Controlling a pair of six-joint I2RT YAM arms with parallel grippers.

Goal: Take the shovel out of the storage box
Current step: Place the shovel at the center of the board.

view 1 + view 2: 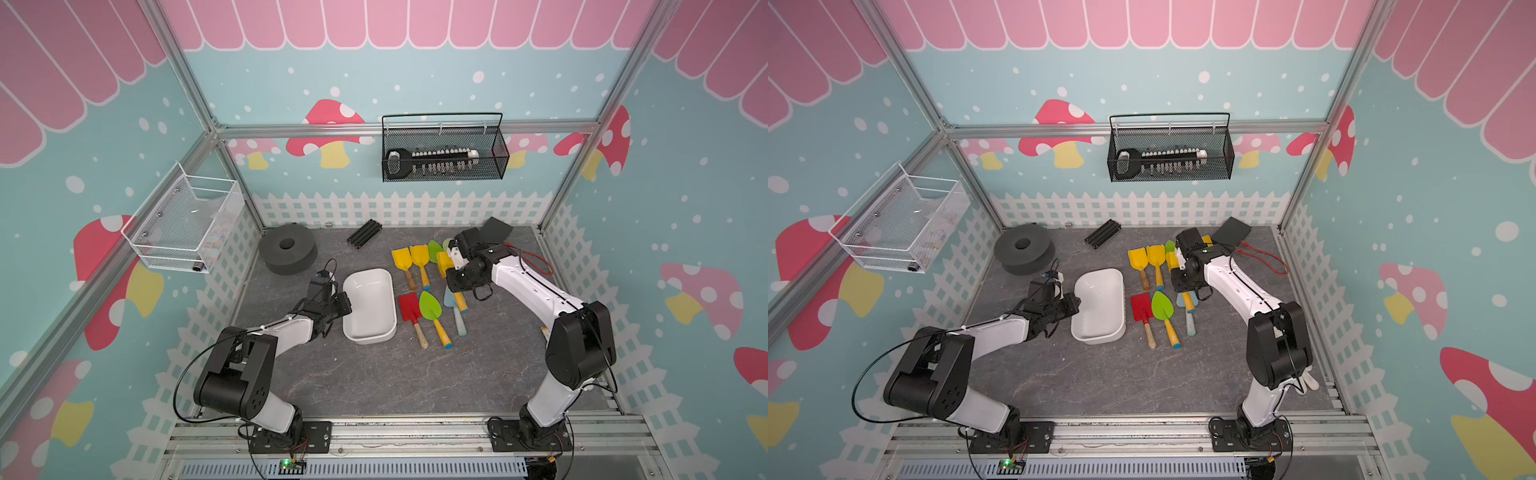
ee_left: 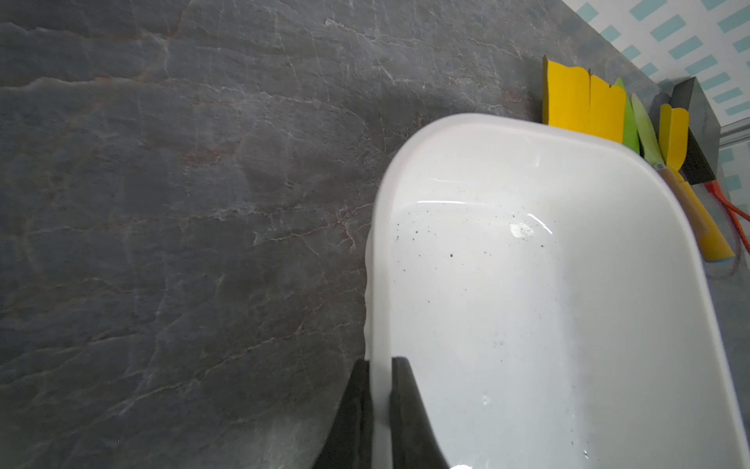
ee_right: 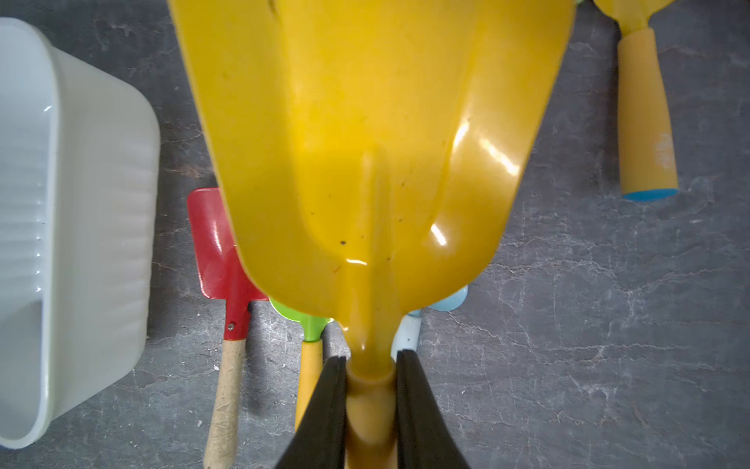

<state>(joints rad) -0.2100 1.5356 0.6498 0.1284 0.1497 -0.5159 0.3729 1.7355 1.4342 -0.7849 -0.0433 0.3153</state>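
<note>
Storage box (image 1: 370, 303), dark specks (image 2: 451, 255) inside

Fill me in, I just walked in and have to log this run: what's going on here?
The left gripper is shut on the rim of the white storage box, one finger inside and one outside; the box sits on the grey table. The right gripper is shut on the neck of a yellow shovel, holding it over the red shovel and green shovel that lie beside the box. The box has no shovel in it.
</note>
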